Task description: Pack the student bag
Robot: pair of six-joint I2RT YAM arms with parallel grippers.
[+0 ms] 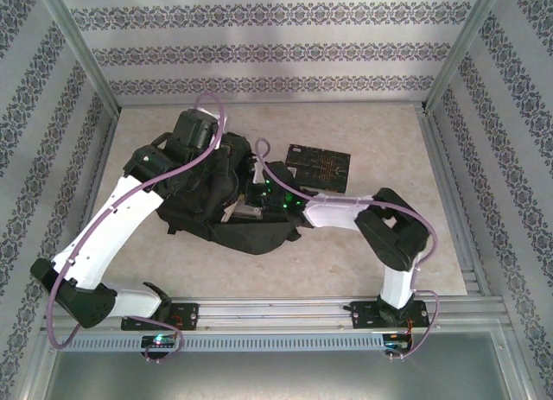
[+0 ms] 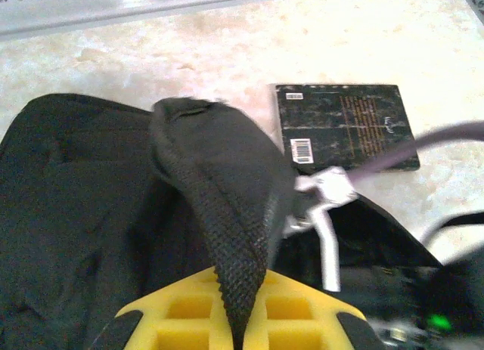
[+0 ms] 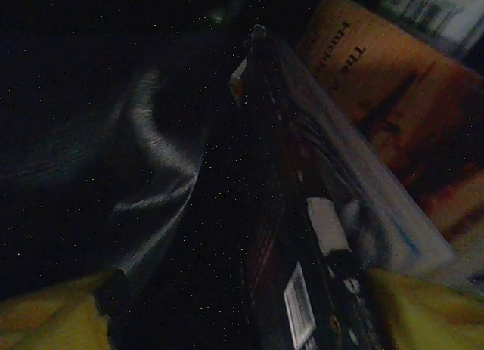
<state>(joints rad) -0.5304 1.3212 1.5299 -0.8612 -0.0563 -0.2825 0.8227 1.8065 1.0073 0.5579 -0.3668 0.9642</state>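
Note:
The student bag is a black fabric backpack lying on the left part of the table. My left gripper is shut on the bag's woven black top loop and holds the fabric up. My right gripper is inside the dark bag, and its yellow fingers stand wide apart. A dark book with a white barcode label lies between them, closer to the right finger. An orange-covered book lies beyond it inside the bag. In the top view the right gripper reaches into the bag's opening.
A dark book with a barcode lies flat on the beige table, just right of the bag. Metal frame rails and patterned walls close in the table on three sides.

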